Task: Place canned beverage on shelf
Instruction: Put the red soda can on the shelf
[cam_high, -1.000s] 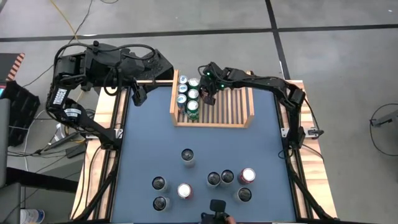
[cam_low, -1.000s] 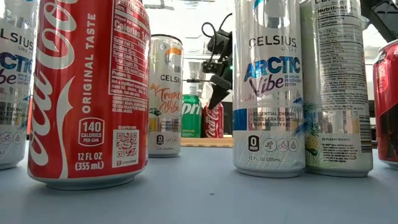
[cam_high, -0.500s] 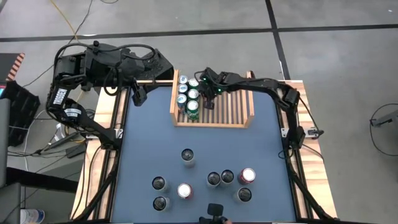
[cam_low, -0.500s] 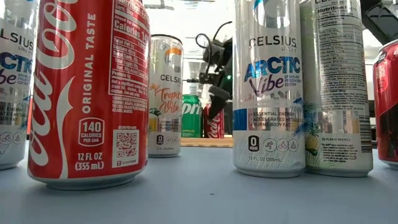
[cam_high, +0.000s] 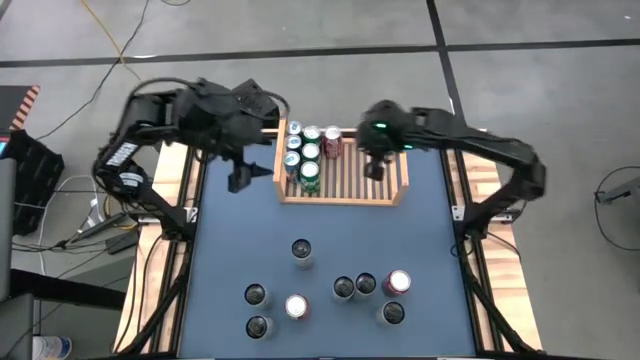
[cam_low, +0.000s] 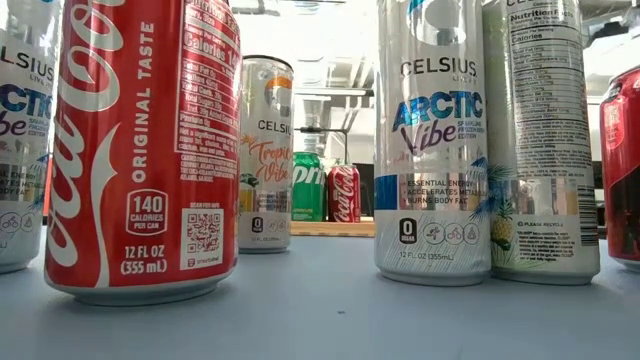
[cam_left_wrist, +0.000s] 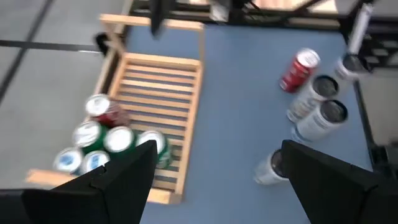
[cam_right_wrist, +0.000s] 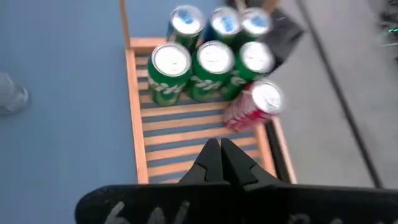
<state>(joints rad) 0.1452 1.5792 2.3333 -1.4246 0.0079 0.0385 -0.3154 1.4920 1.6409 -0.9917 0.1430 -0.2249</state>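
Seven cans (cam_high: 308, 150) on shelf (cam_high: 378, 192) — right hand (cam_right_wrist: 219, 163) closed, empty

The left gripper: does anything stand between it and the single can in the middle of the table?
Nothing visible does. The left gripper hangs open beside the shelf, and only bare blue table lies between it and the can.

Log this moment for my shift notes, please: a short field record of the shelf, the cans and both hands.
shelf: wooden rack at the table's far edge
cans on shelf: seven; six blue- and green-topped cans in two rows, one red can beside them
cans off shelf: eight loose cans on the blue table
left hand: open, empty, just outside the shelf's left side board
right hand: shut, empty, over the shelf's bare slats
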